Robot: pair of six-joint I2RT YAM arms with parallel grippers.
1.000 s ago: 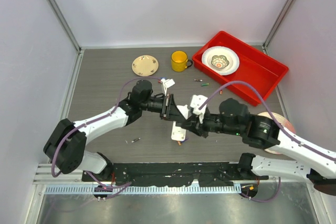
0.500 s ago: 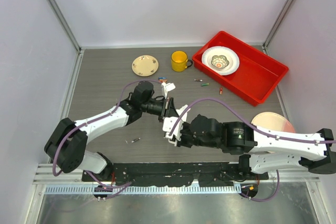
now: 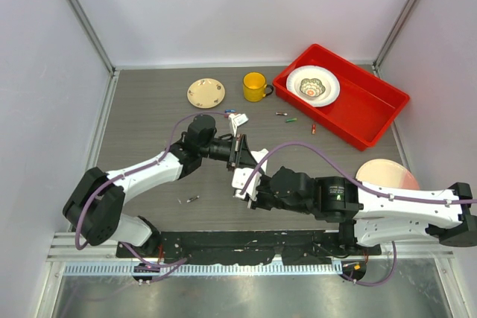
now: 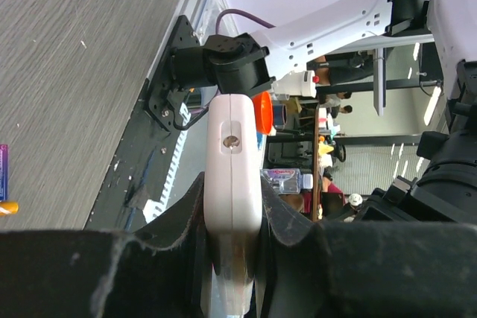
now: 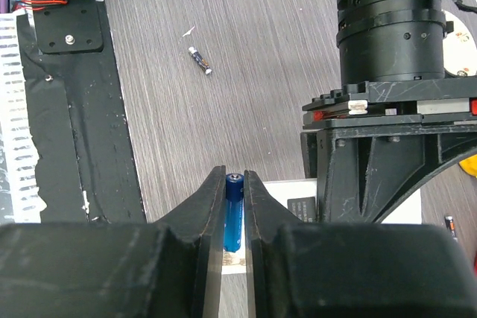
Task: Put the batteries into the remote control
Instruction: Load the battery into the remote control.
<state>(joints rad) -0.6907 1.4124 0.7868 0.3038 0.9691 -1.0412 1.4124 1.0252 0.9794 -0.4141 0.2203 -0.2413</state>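
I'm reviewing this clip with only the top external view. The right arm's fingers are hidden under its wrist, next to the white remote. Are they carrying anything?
Observer: Yes. The right wrist view shows the right fingers shut on a blue battery, held lengthwise between them.
Operator: And what holds the remote?
Observer: The left wrist view shows the left fingers clamped on both sides of the remote control, its narrow side facing the camera.
Operator: Is the battery seated?
Observer: Cannot tell. The right wrist view shows only the remote's white body beside the fingers.

No legible text or markings
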